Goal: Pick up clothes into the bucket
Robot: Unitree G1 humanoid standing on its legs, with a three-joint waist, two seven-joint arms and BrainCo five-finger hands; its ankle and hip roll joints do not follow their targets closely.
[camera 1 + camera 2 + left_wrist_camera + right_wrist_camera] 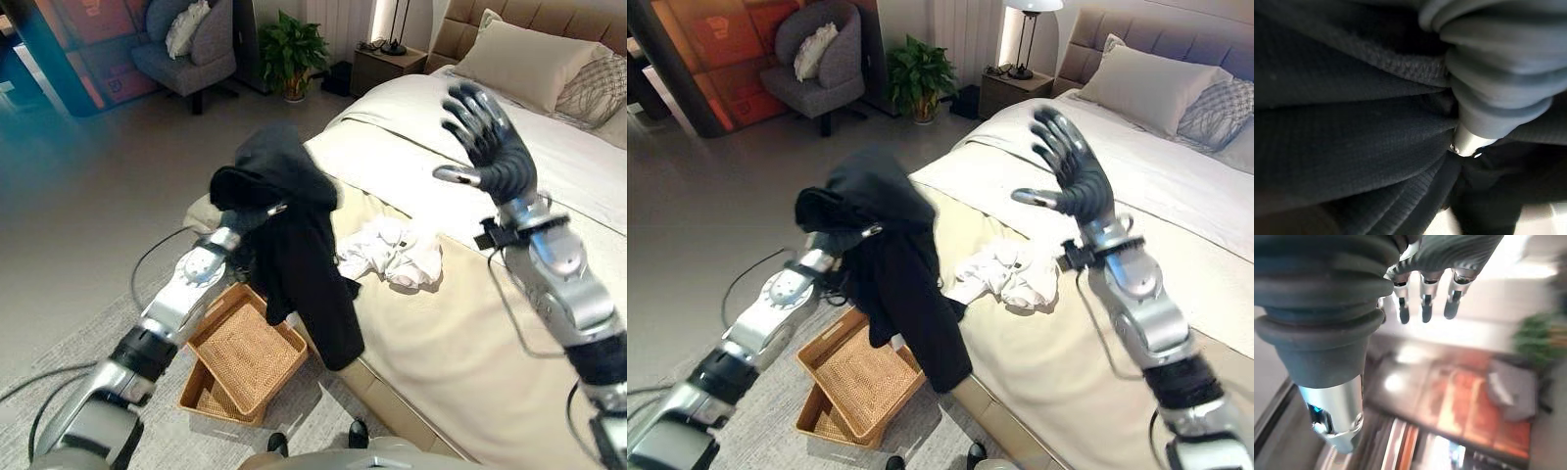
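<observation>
Left hand [1469, 142] under draped black garment [294, 245]

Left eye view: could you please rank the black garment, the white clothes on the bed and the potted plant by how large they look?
1. Black garment.
2. White clothes.
3. Potted plant, though it stands farther away, so its true size is uncertain.

— What's the room like?
— A pale bed [460, 343] with pillows [519, 59]; a nightstand [1014, 90] carrying a lamp [1027, 39]; a potted plant [292, 54]; a grey armchair [818, 64] on glossy floor [88, 186].
— The far wall?
— Orange panels [720, 59], possibly.
</observation>
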